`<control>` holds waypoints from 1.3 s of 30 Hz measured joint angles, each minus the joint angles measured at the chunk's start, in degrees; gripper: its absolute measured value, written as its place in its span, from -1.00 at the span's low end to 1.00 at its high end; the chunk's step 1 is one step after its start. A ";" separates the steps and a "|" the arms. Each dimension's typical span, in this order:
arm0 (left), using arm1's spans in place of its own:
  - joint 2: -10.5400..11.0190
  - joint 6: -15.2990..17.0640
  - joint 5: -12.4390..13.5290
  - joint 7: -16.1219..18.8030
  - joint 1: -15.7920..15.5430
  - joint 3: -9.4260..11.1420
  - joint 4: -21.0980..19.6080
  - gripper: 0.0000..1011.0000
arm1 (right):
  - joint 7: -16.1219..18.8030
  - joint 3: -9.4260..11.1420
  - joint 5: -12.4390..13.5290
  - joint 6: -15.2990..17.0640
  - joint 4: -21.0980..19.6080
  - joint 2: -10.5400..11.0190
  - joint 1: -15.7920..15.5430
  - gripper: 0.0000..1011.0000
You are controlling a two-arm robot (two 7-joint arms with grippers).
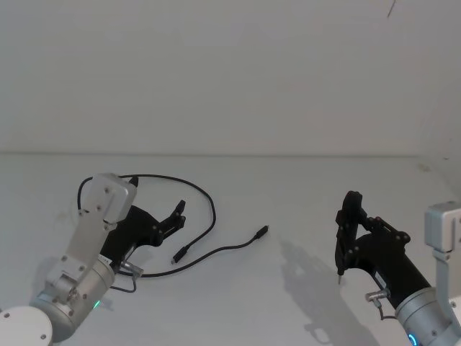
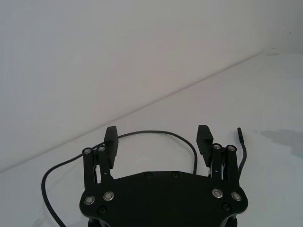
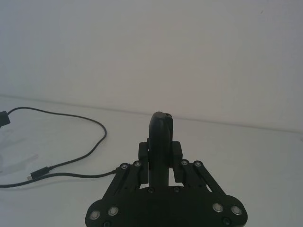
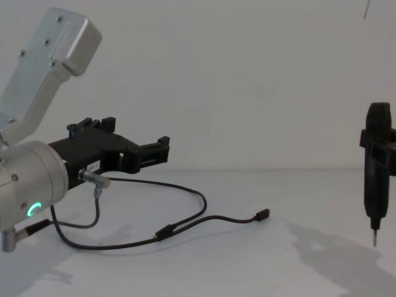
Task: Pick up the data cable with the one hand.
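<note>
The data cable (image 1: 214, 213) lies looped and ungripped on the left half of the table (image 1: 288, 187), the left gripper (image 1: 178, 214) hanging over it with fingers spread and empty, the right gripper (image 1: 349, 231) well apart, clamping a pointed tool (image 4: 375, 179); descent, grasp and lift are judged outstanding.

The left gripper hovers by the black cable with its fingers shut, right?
Not shut: the left gripper hovers by the data cable with its fingers open, a clear gap between them in the left wrist view. The right gripper hangs off to the right.
</note>
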 joint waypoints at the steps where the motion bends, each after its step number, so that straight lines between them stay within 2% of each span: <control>1: 0.00 0.00 0.00 0.00 0.00 0.00 0.00 0.98 | 0.00 0.00 0.00 0.00 0.00 0.00 0.00 -0.45; 16: -0.01 0.00 0.00 -0.06 -0.01 0.00 0.02 0.98 | 0.00 0.00 0.00 0.00 0.00 0.00 0.00 -0.45; 21: 0.04 -0.12 -0.07 -1.11 -0.37 0.18 0.36 0.98 | 0.00 0.00 0.00 0.00 0.00 0.00 0.00 -0.45; 29: 0.37 -0.58 -1.10 -4.73 -1.43 0.82 1.44 0.98 | 0.00 0.00 0.00 0.00 0.00 0.00 0.00 -0.45; 39: 1.10 -0.66 -3.89 -12.64 -3.22 2.04 3.44 0.98 | 0.00 0.00 0.00 0.00 0.01 0.00 0.00 -0.45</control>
